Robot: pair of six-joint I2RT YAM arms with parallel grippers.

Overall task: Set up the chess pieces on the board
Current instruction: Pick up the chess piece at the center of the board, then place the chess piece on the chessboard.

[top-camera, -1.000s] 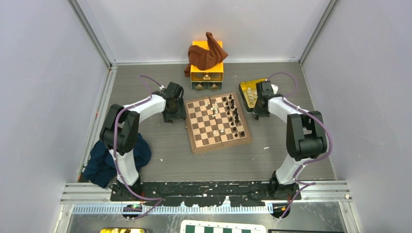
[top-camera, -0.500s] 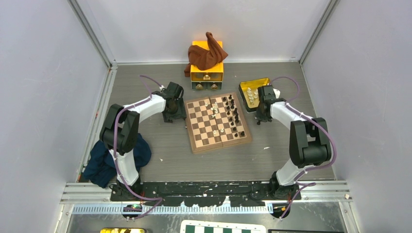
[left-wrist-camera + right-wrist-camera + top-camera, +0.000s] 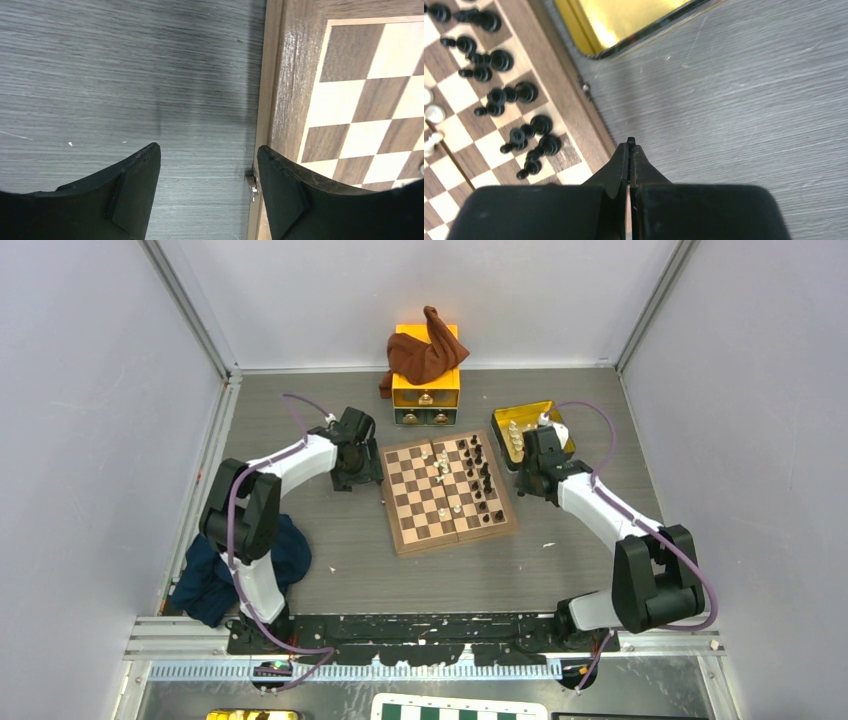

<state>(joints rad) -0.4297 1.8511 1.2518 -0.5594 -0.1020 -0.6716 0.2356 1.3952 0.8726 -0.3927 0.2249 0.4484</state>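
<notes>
Right hand [image 3: 630,145] closed near tray [image 3: 546,408] of white pieces [image 3: 516,436].

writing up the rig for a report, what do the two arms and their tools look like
Both the left arm and right arm have white link shells with black joints; a purple cable loops along each. The left tool and right tool have matte black wedge-shaped fingers.

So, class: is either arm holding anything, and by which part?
Only the right arm holds something: the left gripper has jaws open beside the board; the right gripper has jaws shut on a small black chess piece.
</notes>
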